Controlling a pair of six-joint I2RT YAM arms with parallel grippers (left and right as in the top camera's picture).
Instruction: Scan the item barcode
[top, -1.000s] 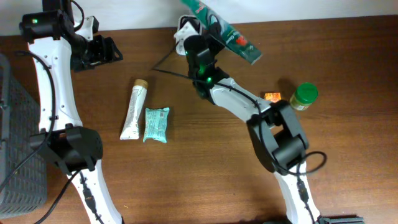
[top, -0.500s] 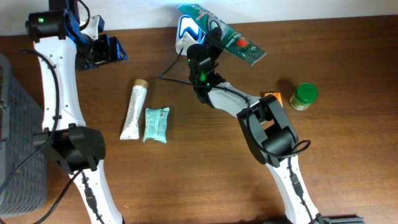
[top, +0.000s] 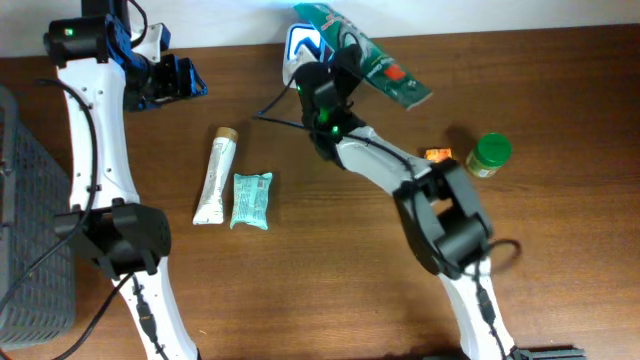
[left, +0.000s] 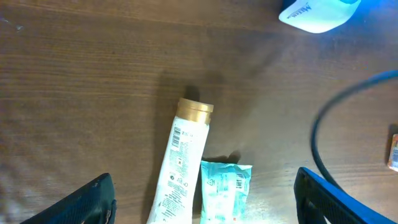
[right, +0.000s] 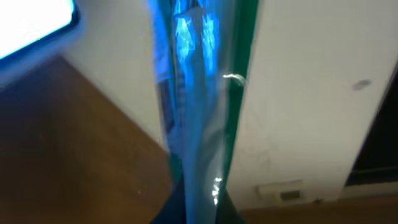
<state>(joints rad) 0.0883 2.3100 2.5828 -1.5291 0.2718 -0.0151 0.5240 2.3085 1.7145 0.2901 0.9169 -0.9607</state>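
My right gripper (top: 338, 62) is shut on a long green packet (top: 372, 58) and holds it in the air at the table's far edge, right beside the white barcode scanner (top: 300, 44), which glows blue. In the right wrist view the green packet (right: 199, 112) runs up the middle edge-on, washed in blue light, with the scanner's glow (right: 31, 25) at top left. My left gripper (top: 168, 80) hangs open and empty at the far left. Below its fingers (left: 87, 202) lie a white tube (left: 185, 162) and a teal pouch (left: 224, 194).
A white tube with a gold cap (top: 215, 178) and a teal pouch (top: 252, 200) lie side by side left of centre. A green jar (top: 490, 155) and a small orange item (top: 436, 155) stand at the right. A black basket (top: 30, 220) fills the left edge. The right arm's cable (left: 320, 124) hangs over the wood.
The scanner's blue light has come on. The right gripper has swung the green packet slightly beside it. The left gripper drifted a little to the right, still open.
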